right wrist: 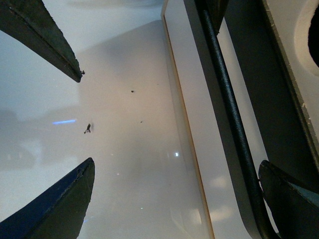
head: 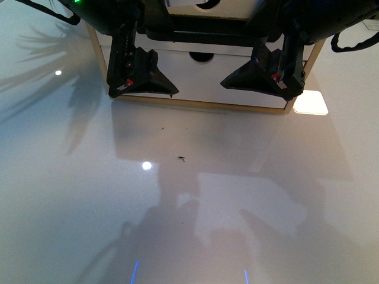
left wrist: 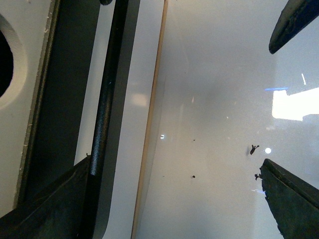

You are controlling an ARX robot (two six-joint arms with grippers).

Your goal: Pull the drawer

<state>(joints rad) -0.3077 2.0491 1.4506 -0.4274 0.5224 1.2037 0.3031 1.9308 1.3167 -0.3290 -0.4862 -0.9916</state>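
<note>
The drawer (head: 177,6) shows as a white front with a half-round notch at the very top of the front view. Its long black bar handle (head: 201,31) runs across just below, between my two arms. My left gripper (head: 142,83) hangs open at the bar's left end, my right gripper (head: 263,80) open at its right end. In the left wrist view the bar (left wrist: 102,119) passes right by one finger (left wrist: 50,209) of the wide-open gripper (left wrist: 177,160). In the right wrist view the bar (right wrist: 229,109) runs beside one finger (right wrist: 291,199) of the open gripper (right wrist: 177,162).
Below the handle sits a plain white front (head: 201,83) with its own notch, on a light wooden base (head: 201,105). The glossy white table (head: 177,207) carries small dark specks (head: 180,158) and a bright light patch (head: 311,102).
</note>
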